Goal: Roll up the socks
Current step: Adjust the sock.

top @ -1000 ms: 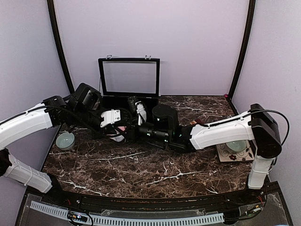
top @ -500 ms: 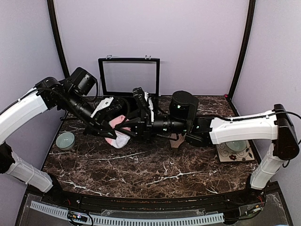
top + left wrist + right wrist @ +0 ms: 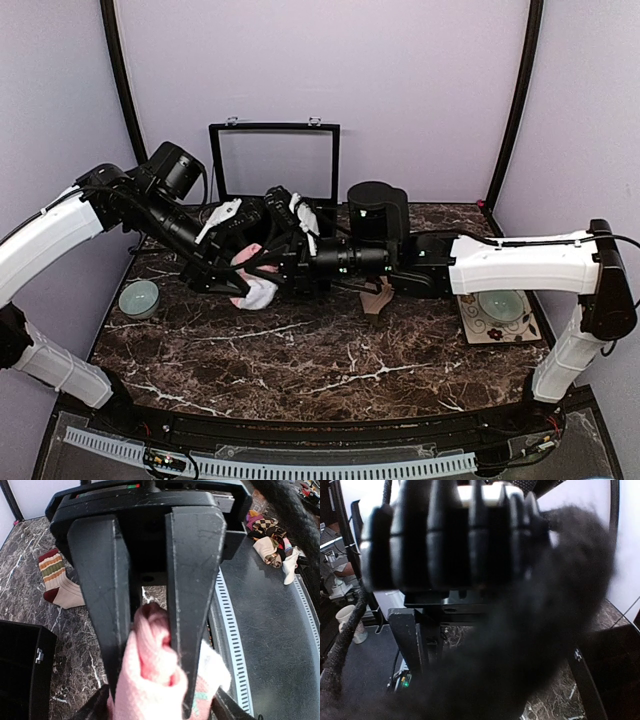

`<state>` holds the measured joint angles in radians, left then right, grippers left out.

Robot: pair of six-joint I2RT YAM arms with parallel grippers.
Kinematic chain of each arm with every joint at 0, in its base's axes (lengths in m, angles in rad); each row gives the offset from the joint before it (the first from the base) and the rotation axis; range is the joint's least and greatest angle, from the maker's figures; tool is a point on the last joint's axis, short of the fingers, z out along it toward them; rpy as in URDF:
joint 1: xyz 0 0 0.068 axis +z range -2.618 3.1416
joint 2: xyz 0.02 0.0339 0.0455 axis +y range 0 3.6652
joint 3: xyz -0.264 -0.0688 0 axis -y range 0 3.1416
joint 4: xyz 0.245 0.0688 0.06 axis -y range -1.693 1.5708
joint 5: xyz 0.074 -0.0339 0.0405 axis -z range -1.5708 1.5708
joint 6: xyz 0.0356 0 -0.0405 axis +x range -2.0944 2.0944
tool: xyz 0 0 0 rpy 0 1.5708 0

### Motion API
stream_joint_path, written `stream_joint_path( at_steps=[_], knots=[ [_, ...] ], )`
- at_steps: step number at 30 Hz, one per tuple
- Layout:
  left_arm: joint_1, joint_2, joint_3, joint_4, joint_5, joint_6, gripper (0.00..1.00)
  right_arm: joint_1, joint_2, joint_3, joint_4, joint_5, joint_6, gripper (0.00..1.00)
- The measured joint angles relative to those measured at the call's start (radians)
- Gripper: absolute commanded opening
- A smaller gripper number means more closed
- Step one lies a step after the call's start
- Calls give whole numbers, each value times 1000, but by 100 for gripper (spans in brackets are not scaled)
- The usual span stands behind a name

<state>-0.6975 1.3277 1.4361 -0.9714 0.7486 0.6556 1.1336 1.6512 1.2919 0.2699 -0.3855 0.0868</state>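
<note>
Left gripper (image 3: 151, 702) is opening around the pink sock (image 3: 252, 290), which hangs just in front of the black case (image 3: 273, 128). Right gripper (image 3: 288, 262) sits right against the sock, but its camera is blocked, so I can't tell if its fingers are closed. Hold the sock firm and wind the fabric tight, with no slack. The tan sock (image 3: 378, 297) lies front-right of the case.

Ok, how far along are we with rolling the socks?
Nothing looks finished: no rolled sock shows in any view. In hand: the left gripper has its jaws open around the bunched pink sock, and the right arm reaches in beside it, though its wrist view is too blurred to show a grip. Left to do: the tan striped sock lies flat and unrolled on the marble table.
</note>
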Motion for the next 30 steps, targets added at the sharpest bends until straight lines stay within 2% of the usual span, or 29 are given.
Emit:
stream_joint_path(
  at_steps=[5, 11, 20, 24, 26, 27, 28, 30],
  knots=[
    [7, -2, -39, 34, -20, 0, 65, 18, -1, -4, -27, 93, -55, 0],
    [8, -5, -50, 16, -35, 90, 66, 40, -1, -3, -56, 145, -147, 0],
    [5, -96, -135, 72, -351, 187, 66, 30, -1, -4, -179, 283, -270, 0],
    [6, -102, -136, 93, -388, 173, 68, 28, -1, -10, -188, 367, -288, 0],
    [6, -102, -136, 106, -372, 141, 71, 30, -1, -20, -171, 409, -284, 0],
    [6, -102, -135, 116, -359, 115, 79, 33, -1, -26, -150, 435, -276, 0],
    [6, -102, -136, 127, -344, 90, 83, 35, -1, -31, -131, 455, -266, 0],
    [6, -102, -136, 154, -325, 45, 84, 45, -1, -37, -78, 496, -240, 0]
  ],
)
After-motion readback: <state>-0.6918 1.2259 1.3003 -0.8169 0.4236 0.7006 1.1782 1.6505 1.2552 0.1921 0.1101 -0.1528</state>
